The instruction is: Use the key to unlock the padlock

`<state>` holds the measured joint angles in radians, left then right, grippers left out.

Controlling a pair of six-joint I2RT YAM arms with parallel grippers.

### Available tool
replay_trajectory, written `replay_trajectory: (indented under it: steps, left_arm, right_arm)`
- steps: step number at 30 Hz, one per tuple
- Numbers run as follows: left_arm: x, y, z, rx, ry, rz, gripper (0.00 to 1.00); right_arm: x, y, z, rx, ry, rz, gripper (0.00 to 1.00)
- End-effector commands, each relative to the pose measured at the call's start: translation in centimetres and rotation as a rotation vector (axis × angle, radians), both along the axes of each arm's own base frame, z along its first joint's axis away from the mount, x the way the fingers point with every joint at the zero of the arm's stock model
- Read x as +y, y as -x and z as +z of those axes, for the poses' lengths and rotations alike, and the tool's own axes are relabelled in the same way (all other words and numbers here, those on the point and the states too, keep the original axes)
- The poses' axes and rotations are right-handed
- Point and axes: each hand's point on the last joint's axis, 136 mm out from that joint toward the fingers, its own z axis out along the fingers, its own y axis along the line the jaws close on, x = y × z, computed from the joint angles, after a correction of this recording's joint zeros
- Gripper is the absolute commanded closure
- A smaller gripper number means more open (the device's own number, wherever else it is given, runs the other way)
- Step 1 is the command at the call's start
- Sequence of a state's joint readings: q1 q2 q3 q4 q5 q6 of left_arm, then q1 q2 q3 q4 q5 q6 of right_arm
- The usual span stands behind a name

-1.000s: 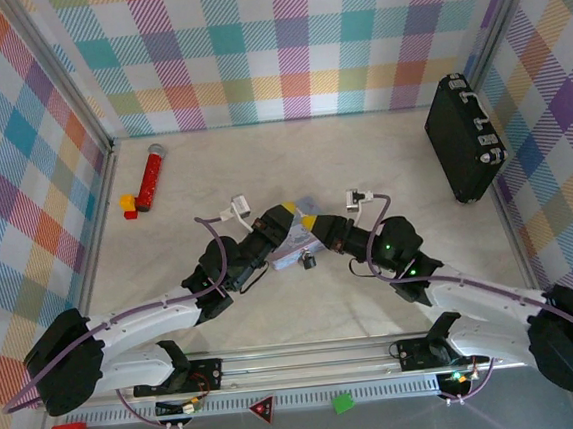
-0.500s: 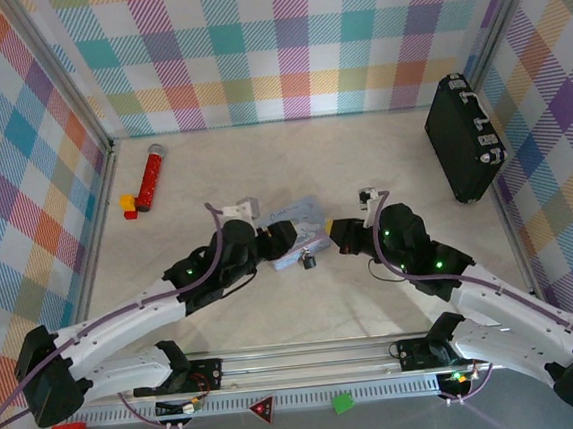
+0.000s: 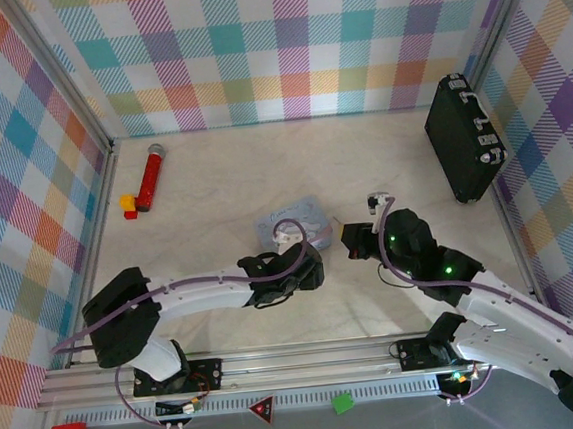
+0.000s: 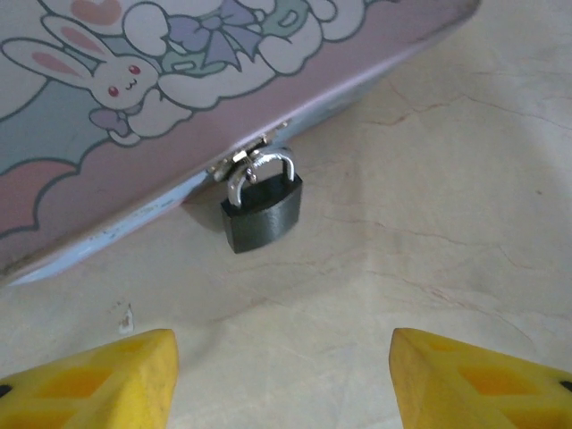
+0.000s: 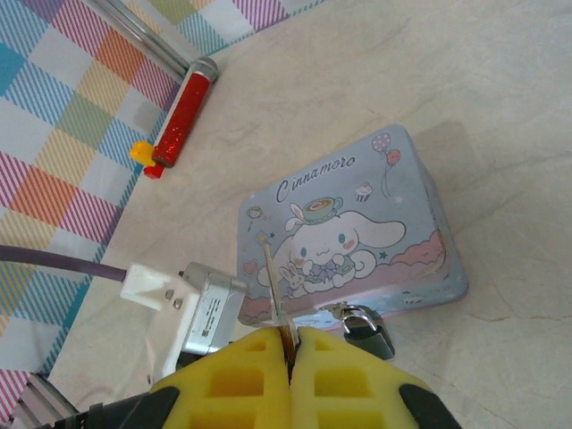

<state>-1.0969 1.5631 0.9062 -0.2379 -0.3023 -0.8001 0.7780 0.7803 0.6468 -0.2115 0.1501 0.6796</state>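
Hidden first. In the right wrist view the key [image 5: 273,286] has its head buried between the pads, and I see just the thin shank standing out. From above it is too fine for me to pick out. The left arm's wrist lies over the near side of the tin [image 3: 292,219] in the top view and covers what hangs there. I cannot make out the keyhole end of the padlock [image 4: 261,207] from either wrist camera.

Padlock: at the tin's near long wall, about mid-table, a little toward the near edge. Its shackle [image 4: 259,170] is threaded through the tin's hasp [image 4: 255,159] (it looks seated in the body, as far as I can tell). The dark body points away from the wall, long axis roughly square to it.

Key: long axis runs out from the fingertips toward the tin, leaning slightly. Its tip overlaps the lid in view; I cannot tell whether they touch.

Left gripper [image 4: 281,375]: yellow fingers spread wide with nothing between them and bare table [image 4: 429,223] below. The padlock is just ahead, apart from both tips.

Right gripper [image 5: 290,357]: fingers pressed together, pinching the key, beside the tin's right end.
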Motion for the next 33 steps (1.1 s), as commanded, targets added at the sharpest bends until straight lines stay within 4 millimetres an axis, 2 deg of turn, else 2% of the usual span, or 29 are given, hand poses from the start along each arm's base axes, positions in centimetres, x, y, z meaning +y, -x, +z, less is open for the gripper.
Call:
replay_trajectory:
  steps: [1, 3, 6, 12, 16, 22, 24, 28, 33]
  left_arm:
    - [1.0, -1.9, 0.6, -0.064, -0.045, 0.070, 0.33]
    - [1.6, -3.0, 0.0, -0.044, -0.046, 0.086, 0.26]
    - [1.9, -4.6, -0.3, -0.047, -0.033, 0.095, 0.24]
    - [1.0, -7.0, -0.7, -0.091, 0.011, 0.036, 0.23]
    - [0.4, -7.2, -1.0, -0.104, 0.058, 0.021, 0.23]
    - [1.6, -7.5, -0.7, -0.160, 0.263, 0.158, 0.23]
    - [1.8, -7.5, -0.6, -0.178, 0.276, 0.170, 0.23]
    - [2.2, -7.4, -1.5, -0.160, 0.282, 0.167, 0.23]
    - [2.1, -7.6, -3.2, -0.109, 0.324, 0.191, 0.27]
  right_arm:
    - [-0.5, -0.1, -0.8, -0.005, 0.016, -0.014, 1.00]
    - [-0.3, -0.1, -1.2, 0.002, 0.011, -0.012, 1.00]
    - [0.0, -0.2, -1.4, 0.008, 0.007, -0.004, 1.00]
    - [0.3, -0.1, -1.6, 0.020, -0.009, 0.005, 1.00]
    - [0.3, 0.0, -1.9, 0.030, -0.014, 0.007, 1.00]
    - [0.8, -0.1, -2.1, 0.039, -0.028, 0.014, 1.00]
    - [1.0, -0.1, -2.1, 0.044, -0.035, 0.020, 1.00]
    - [1.1, -0.1, -2.1, 0.045, -0.041, 0.025, 1.00]
    - [1.2, 0.1, -1.6, 0.039, -0.066, 0.032, 1.00]
